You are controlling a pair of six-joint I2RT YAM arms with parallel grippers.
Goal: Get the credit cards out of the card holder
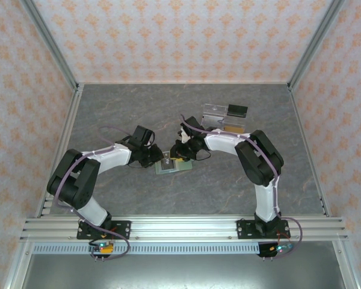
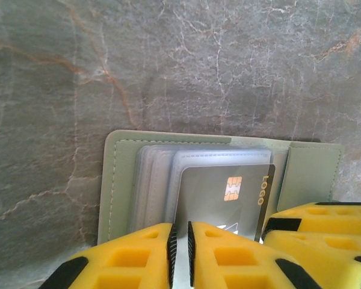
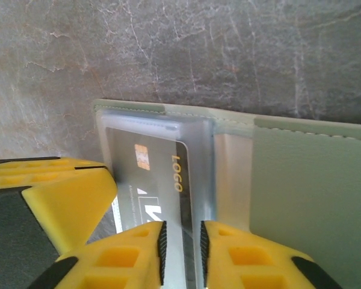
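The card holder (image 1: 170,166) lies open on the table, sage-green (image 2: 117,180) (image 3: 313,180), with clear sleeves stacked inside. A grey credit card (image 2: 222,192) (image 3: 144,180) with a gold chip and the word LOGO lies on the top sleeve, its top edge lower than the sleeve's. My left gripper (image 1: 158,159) (image 2: 181,253) is down at the card's left edge, its jaws closed to a thin slit. My right gripper (image 1: 182,152) (image 3: 182,253) straddles the card's LOGO edge with a narrow gap and grips nothing that I can see. Each wrist view shows the other gripper's yellow fingers (image 2: 319,229) (image 3: 66,192) close by.
A clear acrylic stand (image 1: 221,118) with a dark card (image 1: 236,111) on it stands behind the right arm, near the back of the table. Patterned walls and metal rails (image 1: 168,226) enclose the grey marbled tabletop (image 1: 138,108).
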